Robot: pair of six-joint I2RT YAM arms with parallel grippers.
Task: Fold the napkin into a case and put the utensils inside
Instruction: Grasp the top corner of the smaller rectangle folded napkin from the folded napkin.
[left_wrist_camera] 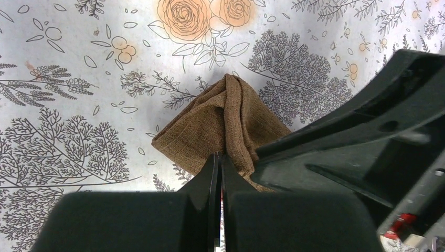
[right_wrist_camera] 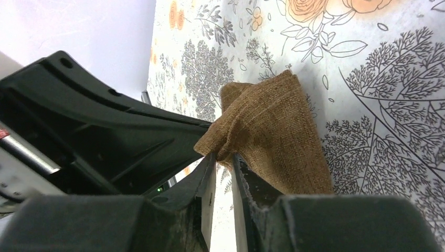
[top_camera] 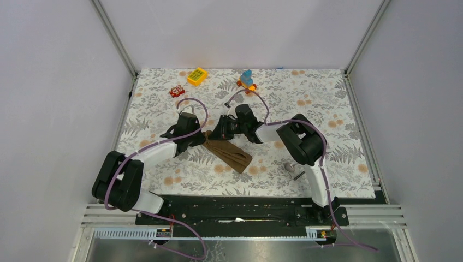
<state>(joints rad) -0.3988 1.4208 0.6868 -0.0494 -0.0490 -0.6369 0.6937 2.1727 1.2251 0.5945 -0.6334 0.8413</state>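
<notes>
Brown napkin point(left_wrist_camera: 225, 121) is bunching into a ridge where the left gripper point(left_wrist_camera: 219, 157) is nipping it, jaws pressed flat together on the fold. From the other side the right gripper point(right_wrist_camera: 224, 157) is biting the same end, jaws all but closed, with only a thin slit showing and the cloth's edge caught in it. The two black gripper heads are crowding each other. From that pinched end the napkin is lying as a narrow folded band, slanting toward the near right across the middle of the floral tablecloth point(top_camera: 327, 109), which is grey ferns and orange roses. A silver spoon point(top_camera: 288, 166) and a dark stick point(top_camera: 298, 176) are lying beside the right arm, apart from the cloth. A yellow block point(top_camera: 197, 76), a red block point(top_camera: 176, 91) and a blue-and-orange toy point(top_camera: 247, 80) are sitting near the far edge. Plain grey walls and aluminium posts are boxing the table in.
</notes>
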